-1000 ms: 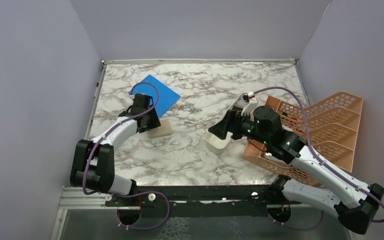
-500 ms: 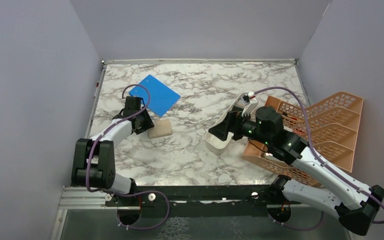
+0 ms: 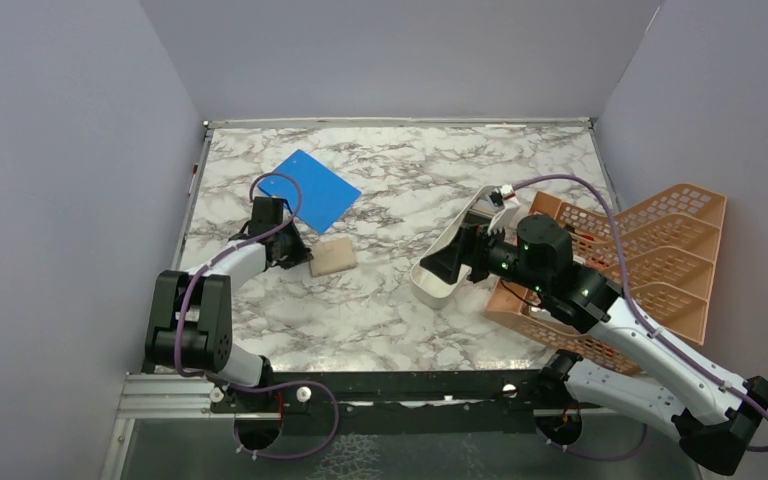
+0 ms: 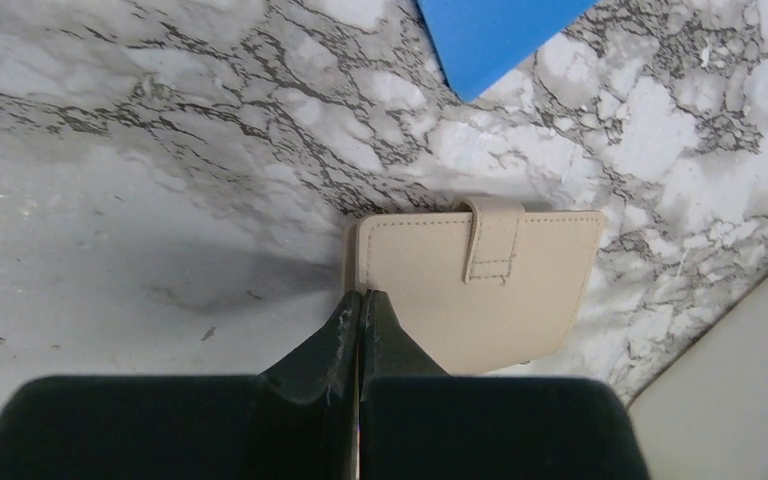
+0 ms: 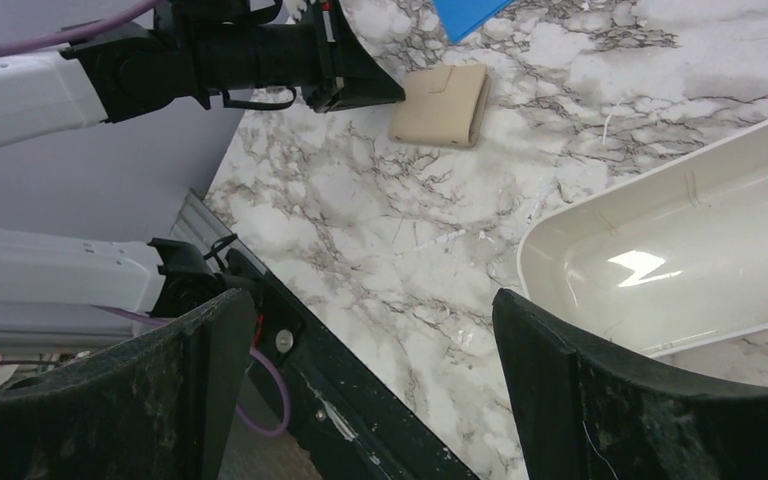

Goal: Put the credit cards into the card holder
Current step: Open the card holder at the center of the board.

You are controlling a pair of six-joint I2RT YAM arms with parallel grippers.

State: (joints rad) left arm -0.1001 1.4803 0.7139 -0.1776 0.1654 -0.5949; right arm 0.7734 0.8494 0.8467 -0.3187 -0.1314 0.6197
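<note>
The card holder (image 3: 333,257) is a tan wallet lying closed and flat on the marble, strap up (image 4: 480,285), and it also shows far off in the right wrist view (image 5: 442,104). My left gripper (image 3: 304,257) is shut with nothing between its fingers, and its tips (image 4: 361,297) touch the wallet's left edge. My right gripper (image 3: 438,264) hangs open (image 5: 365,310) above the near end of the white tray and holds nothing. No credit cards show in any view.
A long white tray (image 3: 458,230) lies slanted at centre right, its inside bare where visible (image 5: 680,270). An orange lattice rack (image 3: 660,250) stands at the right edge. A bright blue flat board (image 3: 310,188) lies behind the wallet.
My left gripper shut at the wallet's left edge. The wallet slid slightly to the right. The right arm barely moved.
</note>
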